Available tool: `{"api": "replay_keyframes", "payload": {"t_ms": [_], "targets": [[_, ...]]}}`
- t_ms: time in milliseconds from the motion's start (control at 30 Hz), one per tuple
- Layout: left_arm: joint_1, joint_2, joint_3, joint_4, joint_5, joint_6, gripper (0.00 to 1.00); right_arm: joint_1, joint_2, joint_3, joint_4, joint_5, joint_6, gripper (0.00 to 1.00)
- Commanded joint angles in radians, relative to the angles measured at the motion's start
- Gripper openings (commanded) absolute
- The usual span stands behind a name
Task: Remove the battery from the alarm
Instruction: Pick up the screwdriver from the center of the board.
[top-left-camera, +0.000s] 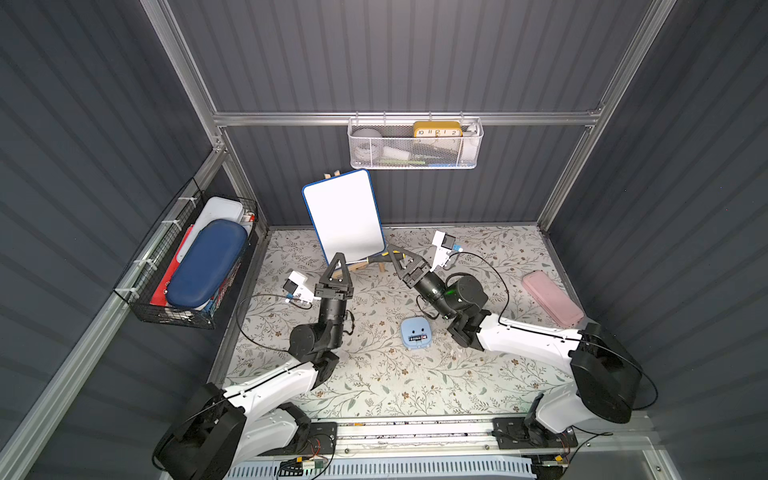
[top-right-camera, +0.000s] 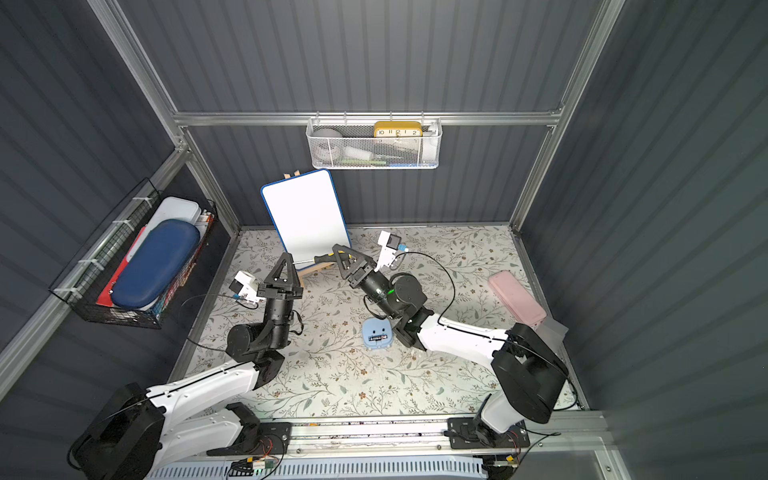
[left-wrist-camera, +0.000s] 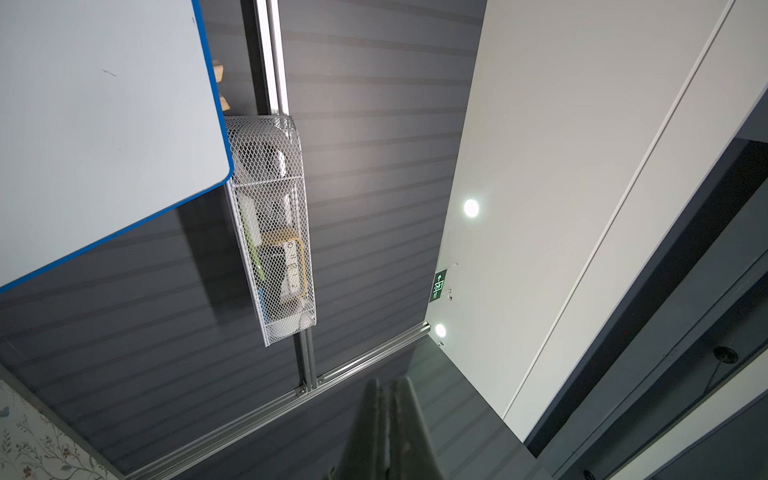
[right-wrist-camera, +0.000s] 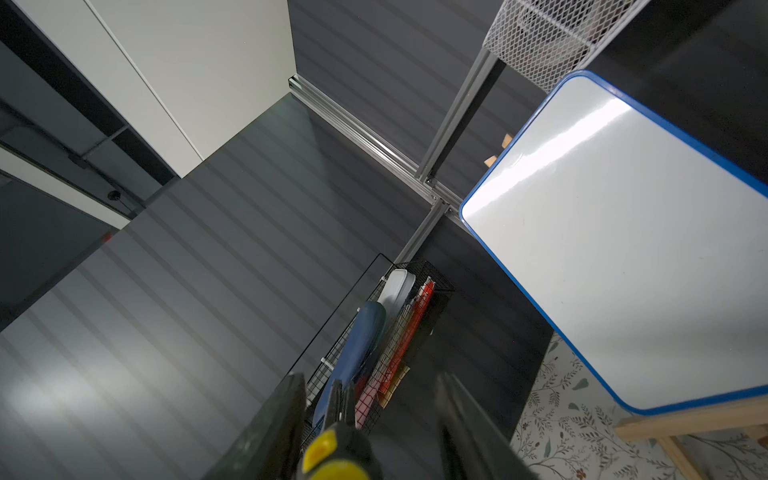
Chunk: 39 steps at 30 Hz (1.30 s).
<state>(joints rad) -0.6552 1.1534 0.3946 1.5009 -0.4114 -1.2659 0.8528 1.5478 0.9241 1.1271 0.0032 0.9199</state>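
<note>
Battery (top-left-camera: 417, 338) removal is not yet done: in both top views it sits in the back slot of the alarm (top-left-camera: 415, 332), which lies face down just beside the right arm's elbow. The right claw (top-left-camera: 395, 259) is raised near the whiteboard (top-left-camera: 343, 216), far from the alarm. The left claw (top-left-camera: 338, 258) points upward. Its fingers (left-wrist-camera: 376, 415) are pressed together on the screwdriver's shaft. In the right wrist view the jaws stand apart around the screwdriver (right-wrist-camera: 336, 449), not clamped. I think you should grip the handle firmly, then lever one battery end gently.
</note>
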Motion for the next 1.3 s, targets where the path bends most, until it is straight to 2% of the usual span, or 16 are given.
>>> {"api": "replay_keyframes", "payload": {"t_ms": [0,100,200,300,400,467,533,600,633,700,867,1000,1067,1167,1267], "targets": [[-0.006,0.005,-0.013,0.090,0.028,-0.030,0.00,0.010,0.025,0.037,0.059,-0.007,0.012,0.52],[-0.005,0.028,-0.013,0.127,0.041,-0.043,0.00,0.015,0.041,0.065,0.047,-0.017,0.005,0.43],[-0.005,0.039,-0.010,0.140,0.053,-0.042,0.00,0.017,0.069,0.093,0.064,-0.034,0.025,0.19],[-0.006,0.039,-0.011,0.136,0.072,-0.036,0.00,0.017,0.069,0.098,0.050,-0.028,0.023,0.03],[-0.006,0.010,-0.010,0.081,0.110,0.011,0.02,0.017,0.032,0.093,-0.016,-0.022,-0.027,0.00],[-0.006,-0.035,-0.008,-0.008,0.130,0.050,0.32,0.017,-0.011,0.082,-0.066,0.003,-0.073,0.00],[-0.006,-0.094,-0.009,-0.122,0.152,0.077,0.54,0.013,-0.074,0.070,-0.161,0.028,-0.134,0.00],[-0.003,-0.185,-0.005,-0.259,0.187,0.148,0.92,-0.007,-0.162,0.062,-0.300,0.041,-0.184,0.00],[-0.003,-0.232,0.010,-0.386,0.170,0.152,0.99,-0.021,-0.199,0.062,-0.375,0.041,-0.191,0.00],[-0.002,-0.322,0.049,-0.600,0.150,0.213,0.99,-0.057,-0.284,0.049,-0.511,0.038,-0.207,0.00],[-0.001,-0.425,0.130,-0.926,0.145,0.355,0.94,-0.178,-0.489,0.012,-0.857,-0.023,-0.203,0.00],[-0.003,-0.409,0.149,-1.064,0.229,0.408,0.81,-0.265,-0.603,-0.003,-1.088,-0.122,-0.224,0.00],[-0.001,-0.377,0.167,-1.140,0.270,0.404,0.66,-0.293,-0.625,0.008,-1.202,-0.159,-0.227,0.00],[-0.002,-0.316,0.213,-1.252,0.328,0.435,0.53,-0.317,-0.627,0.042,-1.361,-0.188,-0.244,0.00],[-0.002,-0.258,0.252,-1.338,0.348,0.465,0.47,-0.330,-0.593,0.092,-1.509,-0.204,-0.263,0.00]]}}
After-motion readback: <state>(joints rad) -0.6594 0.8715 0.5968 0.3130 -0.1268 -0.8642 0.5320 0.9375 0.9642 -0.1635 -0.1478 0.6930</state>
